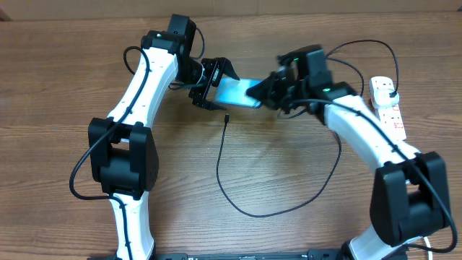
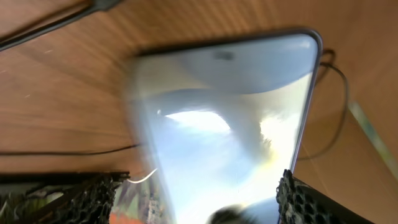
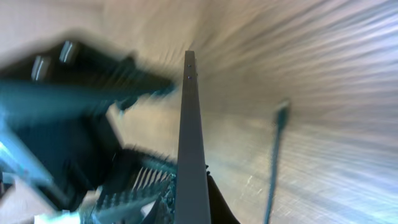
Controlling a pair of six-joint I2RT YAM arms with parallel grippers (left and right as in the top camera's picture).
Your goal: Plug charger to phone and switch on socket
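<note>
- Phone (image 1: 237, 92) at the far middle of the surface (image 1: 58, 94), screen lit blue-teal, long axis running left to right between the two claws; apparently raised and tilted rather than lying flat (a judgement from the overhead view).
- Right claw (image 1: 268, 94) clamped on the phone's right end: in the right wrist view, only the thin black edge, rising straight out from between the fingers.
- Left claw (image 1: 209, 85) straddling the phone's left end, fingers (image 2: 311, 199) at either side of the screen; too blurred in the left wrist view to tell whether squeezing or merely bracketing.
- Charger connector tip (image 1: 226, 118) loose on the surface just on the near side of the phone's left end, held by neither claw, aimed roughly at the phone's long side rather than at a short end.
- Nearer to the left claw than to the right, but the left arm likely takes the phone next, with the right then letting go of it; port end of the phone not discernible.
- Black cable (image 1: 220, 173) trailing from the tip toward the near edge, looping right, then up to the white power strip (image 1: 390, 115) at the far right.
- Black plug (image 1: 390, 88) seemingly seated there (switch state unreadable).
</note>
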